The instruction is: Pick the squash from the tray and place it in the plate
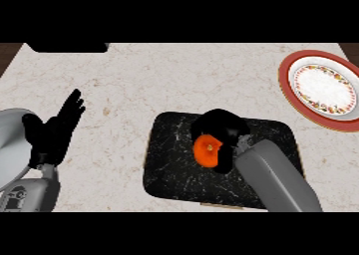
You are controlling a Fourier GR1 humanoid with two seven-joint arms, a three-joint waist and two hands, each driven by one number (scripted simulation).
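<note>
Marble counter (175,74), grey dish (6,142) at left edge, black box (68,47) behind

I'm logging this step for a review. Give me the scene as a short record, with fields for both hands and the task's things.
right hand: curled round the squash, over the tray
left hand: open, fingers up, resting at the left
squash: orange, partly hidden by the hand
tray: black, mid-counter
plate: red-rimmed, far right, apart from the tray, no squash in it yet
</note>
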